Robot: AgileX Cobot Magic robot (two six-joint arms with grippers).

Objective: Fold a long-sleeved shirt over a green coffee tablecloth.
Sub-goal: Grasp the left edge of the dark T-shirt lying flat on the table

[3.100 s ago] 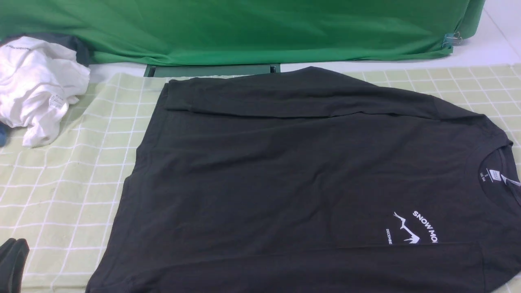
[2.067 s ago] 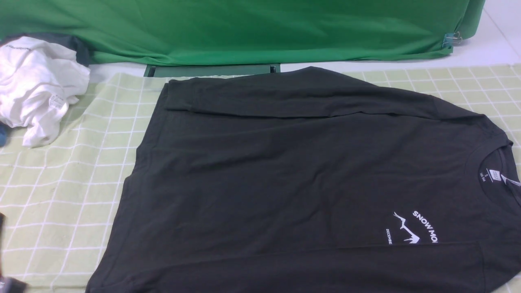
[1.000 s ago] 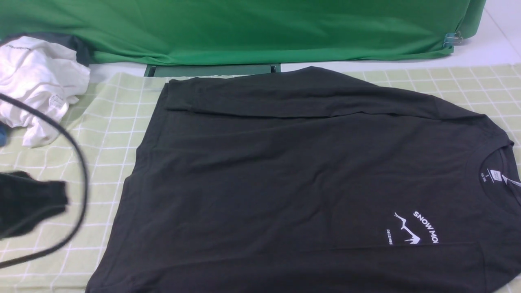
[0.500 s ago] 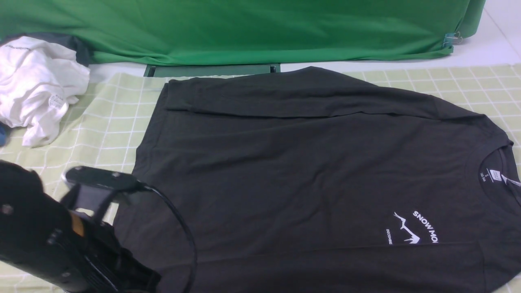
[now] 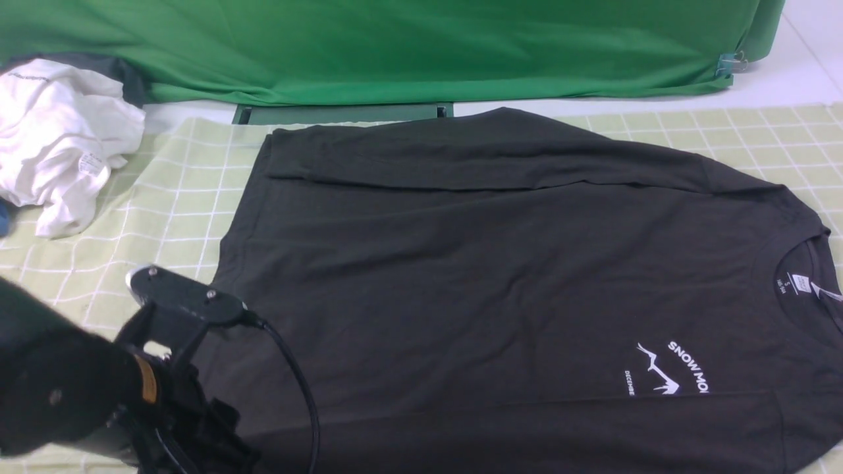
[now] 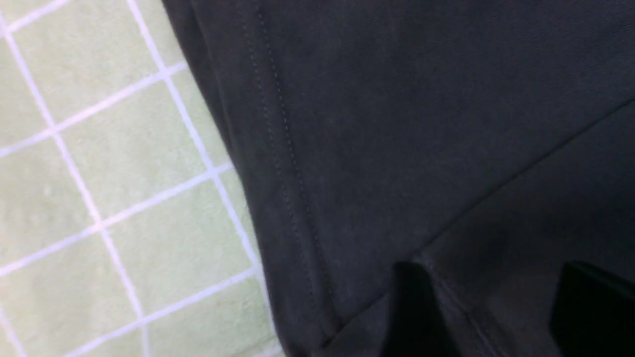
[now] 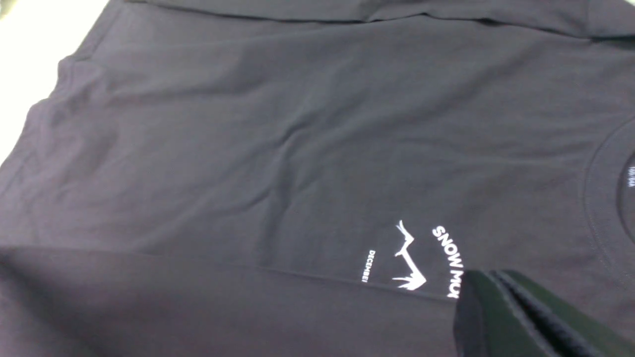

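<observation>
Long-sleeved shirt: the black long-sleeved shirt [image 5: 474, 276] lies flat on the green coffee tablecloth [image 5: 132, 217], covering most of its middle and right. The collar points to the right edge and the hem to the left edge.
Sleeves: one sleeve is folded along the far side of the body and the other along the near side. Both lie on top of the shirt.
Markings: a white mountain logo [image 5: 658, 372] with "SNOW MO" lettering sits near the near-right corner. The white neck label [image 5: 800, 283] is inside the collar.
Tablecloth: pale yellow-green with a grid of thin white lines, bare on the left side and at the far-right corner.
Left arm: the left arm [image 5: 59, 388] is low over the near-left corner, at the hem of the shirt. A black cable [image 5: 296, 388] loops from it over the fabric.
Left gripper: in the wrist view, the left gripper [image 6: 493, 277] is over the corner where the near sleeve meets the hem. Its fingers [image 6: 414, 312] stand wide apart, with nothing pinched.
Right gripper: the right gripper [image 7: 488, 280] shows only in its wrist view, above the shirt just beside the lettering. Its fingers [image 7: 496, 317] are pressed together with nothing between them.
Other things: a crumpled white garment [image 5: 59, 138] lies at the far-left corner. A bright green fabric [image 5: 395, 46] hangs along the far edge, with a binder clip [image 5: 731, 64] at its right end.
</observation>
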